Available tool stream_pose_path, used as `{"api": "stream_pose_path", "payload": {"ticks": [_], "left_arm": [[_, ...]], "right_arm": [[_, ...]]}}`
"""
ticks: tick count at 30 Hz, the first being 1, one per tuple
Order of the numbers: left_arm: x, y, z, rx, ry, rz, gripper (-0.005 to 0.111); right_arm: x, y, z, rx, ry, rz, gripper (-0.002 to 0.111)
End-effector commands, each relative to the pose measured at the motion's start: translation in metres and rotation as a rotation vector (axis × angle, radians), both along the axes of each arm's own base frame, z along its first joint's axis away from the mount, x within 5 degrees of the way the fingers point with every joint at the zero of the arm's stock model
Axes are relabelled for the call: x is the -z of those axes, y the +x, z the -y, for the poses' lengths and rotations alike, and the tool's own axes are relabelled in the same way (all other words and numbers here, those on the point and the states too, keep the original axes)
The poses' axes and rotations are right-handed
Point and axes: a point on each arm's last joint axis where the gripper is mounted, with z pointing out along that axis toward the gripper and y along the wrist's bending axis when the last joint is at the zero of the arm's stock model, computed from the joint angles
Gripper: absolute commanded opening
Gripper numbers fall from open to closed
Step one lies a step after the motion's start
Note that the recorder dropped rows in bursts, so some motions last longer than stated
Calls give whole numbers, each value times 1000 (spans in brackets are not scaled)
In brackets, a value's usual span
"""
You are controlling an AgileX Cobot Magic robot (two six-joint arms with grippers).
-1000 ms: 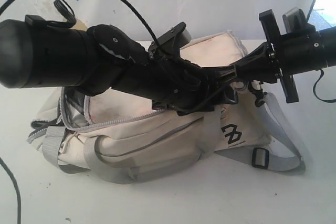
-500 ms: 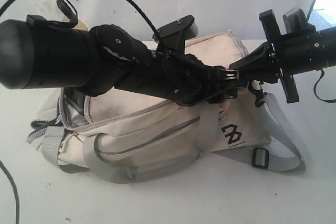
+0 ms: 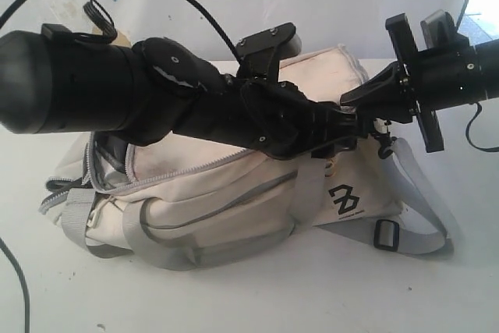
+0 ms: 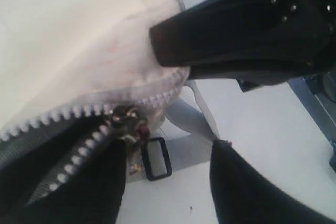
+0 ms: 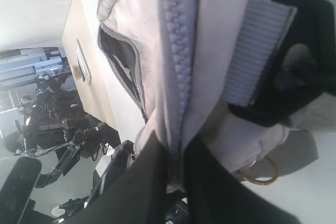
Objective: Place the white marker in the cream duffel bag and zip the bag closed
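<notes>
Right wrist view: right pincer (image 5: 175,153) pinches tight the cream duffel bag (image 5: 142,24) along its zipper (image 5: 178,35).

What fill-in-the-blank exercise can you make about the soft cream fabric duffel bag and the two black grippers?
The soft cream fabric duffel bag lies on a ___ table.
Its small printed logo is ___.
The right gripper is ___ on the bag's zipper seam.
The left gripper, beside the metal zipper slider, stands ___.
Missing words: white; black; shut; open.

The left end effector (image 4: 167,153) has barely shifted along the top of the cream duffel bag (image 3: 234,196).
</notes>
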Motion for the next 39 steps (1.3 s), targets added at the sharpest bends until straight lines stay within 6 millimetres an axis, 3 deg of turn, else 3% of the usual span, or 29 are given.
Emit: {"api": "stream_pose_path", "payload": {"ticks": [1,11,19,39], "left_arm": [[3,-5,1,50,9,-17,51],[3,7,-1,-59,11,57,50],[27,5,6,1,36,-31,45],[23,15,3,-97,29,58,45]], "right_arm": [[-9,0,2,1,23,29,0],[-10,-1,2,-2,18,32,0],[-10,-1,2,-1,19,35,0],[-10,-1,2,-3,15,35,0]]}}
